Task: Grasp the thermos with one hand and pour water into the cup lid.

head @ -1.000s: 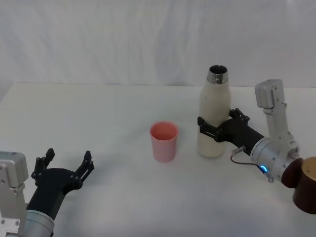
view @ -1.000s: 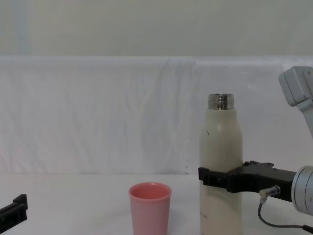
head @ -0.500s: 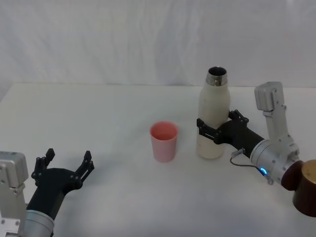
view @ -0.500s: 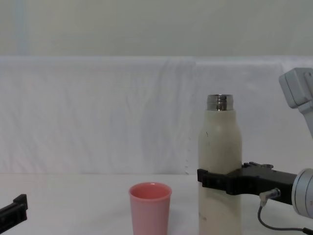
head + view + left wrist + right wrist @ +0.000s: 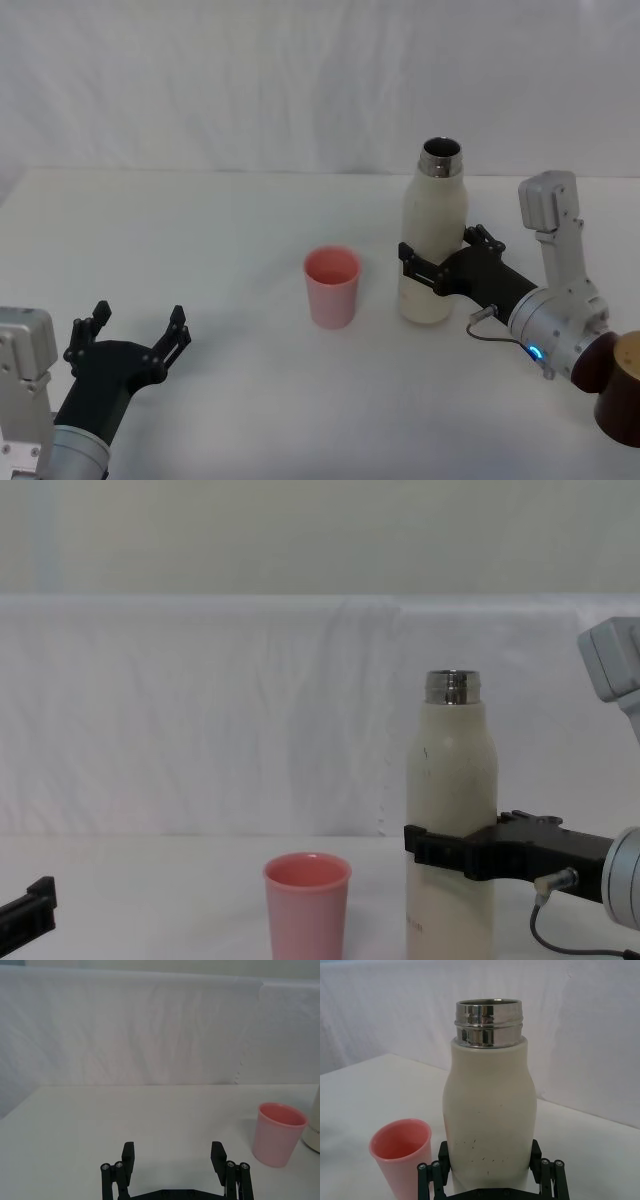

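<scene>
The cream-white thermos (image 5: 432, 225) stands upright on the white table right of centre, its steel neck uncapped. My right gripper (image 5: 437, 262) reaches in from the right and is shut on the thermos's lower body; in the right wrist view its fingers (image 5: 442, 1160) press both sides of the thermos (image 5: 490, 1105). The pink cup lid (image 5: 331, 285) stands upright just left of the thermos, a small gap between them, also seen as the cup lid (image 5: 306, 905) beside the thermos (image 5: 450, 770). My left gripper (image 5: 140, 320) rests open at the near left, far from both.
The white table (image 5: 220, 230) ends at a white draped backdrop behind. A dark brown round part of my right arm shows at the near right. Open tabletop lies between the left gripper (image 5: 173, 1155) and the cup lid (image 5: 278, 1132).
The right gripper and the thermos have shifted slightly toward me together. The cup lid and the left gripper have stayed put.
</scene>
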You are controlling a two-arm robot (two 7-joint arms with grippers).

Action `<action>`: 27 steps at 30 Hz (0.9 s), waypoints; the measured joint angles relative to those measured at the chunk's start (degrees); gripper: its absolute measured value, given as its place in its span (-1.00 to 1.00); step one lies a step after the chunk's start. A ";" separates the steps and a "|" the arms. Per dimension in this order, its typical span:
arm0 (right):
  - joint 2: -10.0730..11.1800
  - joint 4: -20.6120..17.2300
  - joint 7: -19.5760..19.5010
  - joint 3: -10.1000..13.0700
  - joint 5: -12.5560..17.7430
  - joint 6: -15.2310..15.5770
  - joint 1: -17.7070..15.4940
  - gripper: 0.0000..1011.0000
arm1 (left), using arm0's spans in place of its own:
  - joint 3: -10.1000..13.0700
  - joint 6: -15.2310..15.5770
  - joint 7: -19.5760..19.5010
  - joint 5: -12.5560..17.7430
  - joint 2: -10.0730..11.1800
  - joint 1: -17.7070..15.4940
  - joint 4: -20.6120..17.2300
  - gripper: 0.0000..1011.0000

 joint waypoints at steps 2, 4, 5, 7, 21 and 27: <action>-0.01 0.00 0.00 0.00 0.00 0.00 0.00 0.87 | 0.00 0.00 0.00 0.00 0.00 0.00 0.00 0.98; -0.03 0.00 0.00 0.00 0.00 0.00 0.02 0.87 | 0.00 0.00 0.00 0.00 0.00 0.00 0.00 0.98; -0.03 0.00 0.00 0.00 0.00 0.00 0.03 0.87 | 0.00 0.00 0.00 0.00 0.00 0.00 0.00 0.98; -0.04 0.00 0.00 0.01 0.00 0.00 0.04 0.87 | 0.00 0.00 0.00 0.00 0.00 0.00 0.00 0.98; -0.09 0.17 0.01 0.08 -0.03 0.04 0.11 0.87 | 0.00 0.00 0.00 0.00 0.00 0.00 0.00 0.98; -0.11 0.20 0.01 0.10 -0.05 0.06 0.13 0.87 | 0.00 0.00 0.00 0.00 0.00 0.00 0.00 0.98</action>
